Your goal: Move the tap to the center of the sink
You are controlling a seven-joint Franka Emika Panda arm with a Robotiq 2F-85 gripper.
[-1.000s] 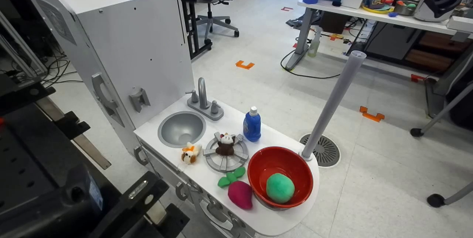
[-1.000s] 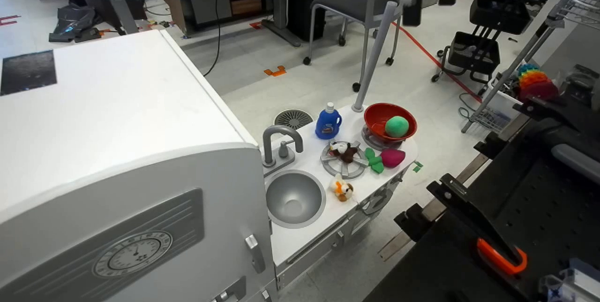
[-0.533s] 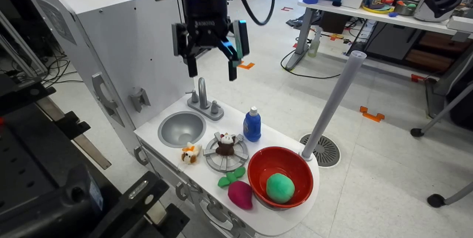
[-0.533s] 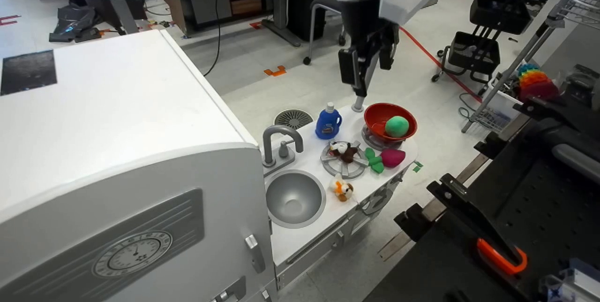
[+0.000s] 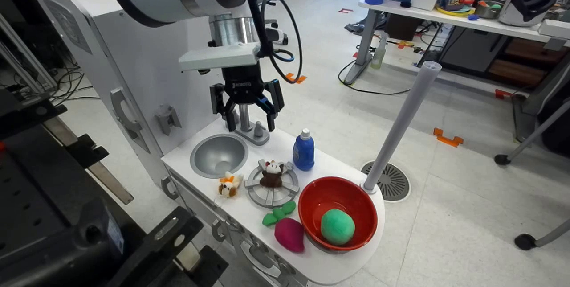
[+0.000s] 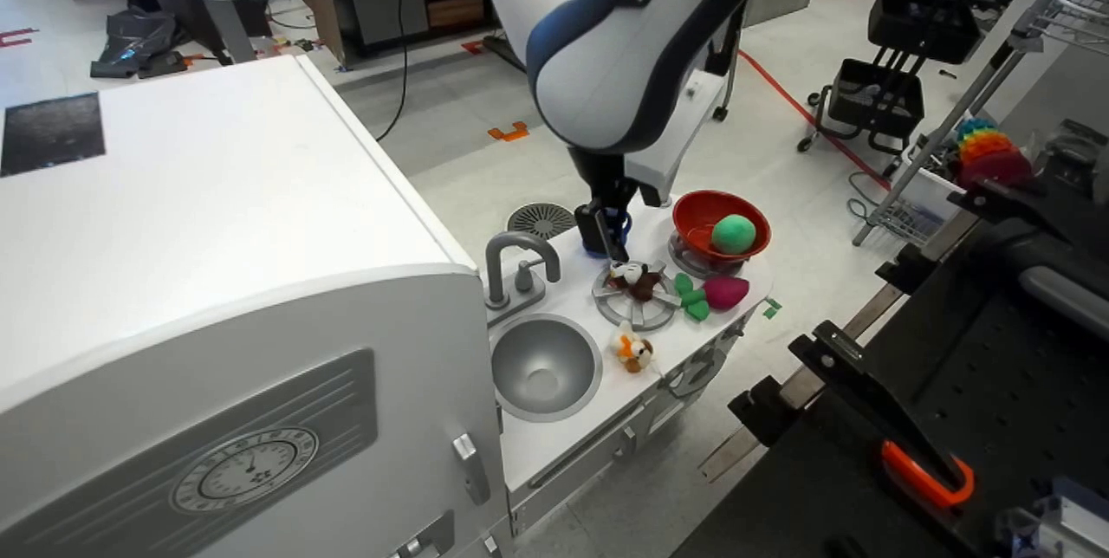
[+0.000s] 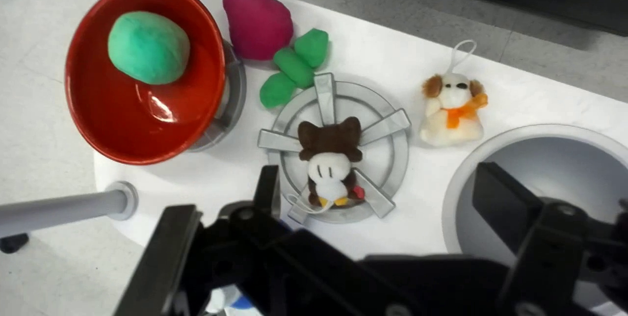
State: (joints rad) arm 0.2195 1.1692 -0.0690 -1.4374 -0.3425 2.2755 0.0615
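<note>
On the white countertop [image 5: 338, 269], the tap [image 6: 523, 281] stands upright at the back edge, just behind the sink [image 6: 544, 359], both unmoved. Lower than before, the gripper [image 5: 251, 127] hangs above, its jaws wide apart, partly hiding the tap in an exterior view.

Jaws partly hide the tap [image 5: 250, 134] in an exterior view.

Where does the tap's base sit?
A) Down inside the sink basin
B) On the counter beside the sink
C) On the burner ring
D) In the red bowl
B: an exterior view shows the tap standing on the white counter, beside the sink.
</note>
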